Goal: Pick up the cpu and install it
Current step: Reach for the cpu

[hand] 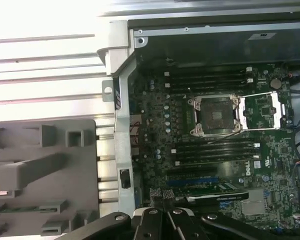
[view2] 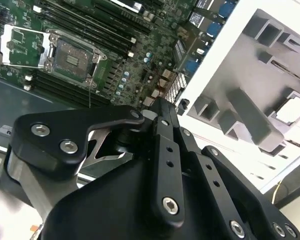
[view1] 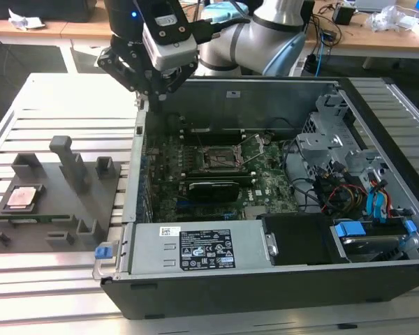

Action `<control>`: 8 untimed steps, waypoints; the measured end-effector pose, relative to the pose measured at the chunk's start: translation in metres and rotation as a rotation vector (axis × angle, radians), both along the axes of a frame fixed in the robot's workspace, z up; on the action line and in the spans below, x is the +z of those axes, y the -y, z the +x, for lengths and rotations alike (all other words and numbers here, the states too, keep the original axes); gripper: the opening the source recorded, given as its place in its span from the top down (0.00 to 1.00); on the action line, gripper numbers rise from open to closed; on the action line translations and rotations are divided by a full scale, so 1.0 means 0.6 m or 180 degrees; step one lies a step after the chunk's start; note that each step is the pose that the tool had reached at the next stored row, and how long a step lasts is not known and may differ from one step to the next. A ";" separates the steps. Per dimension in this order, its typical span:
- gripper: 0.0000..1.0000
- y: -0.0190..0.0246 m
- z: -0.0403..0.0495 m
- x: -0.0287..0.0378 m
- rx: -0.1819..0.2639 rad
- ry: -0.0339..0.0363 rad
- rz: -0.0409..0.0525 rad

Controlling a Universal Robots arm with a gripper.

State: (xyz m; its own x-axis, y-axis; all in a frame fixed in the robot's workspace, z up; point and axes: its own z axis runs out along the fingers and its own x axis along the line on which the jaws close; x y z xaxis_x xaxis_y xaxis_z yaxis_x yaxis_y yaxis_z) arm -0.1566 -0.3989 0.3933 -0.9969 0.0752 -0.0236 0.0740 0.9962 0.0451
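cpu point(view1: 22, 197) seated flat in a pocket near the exterior view's left edge of the gray fixture point(view1: 63, 204) — metal top up, nothing touching it. Fixture lying on the slatted table point(view1: 49, 105), just beside the open computer case point(view1: 265, 283). Gripper point(view1: 156, 98) hovering over the case's far corner on the fixture side, well apart from the cpu — claw pressed together, holding nothing. Socket point(hand: 213, 116) on the motherboard point(hand: 270, 150) bare, load plate swung open, 1 black card point(view1: 213, 190) near it.

Exterior view high, oblique, both wrist views above motherboard point(hand: 270, 150)
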 end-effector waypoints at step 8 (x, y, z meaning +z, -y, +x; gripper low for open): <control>0.89 0.0000 -0.050 0.000 0.0000 0.0000 0.0000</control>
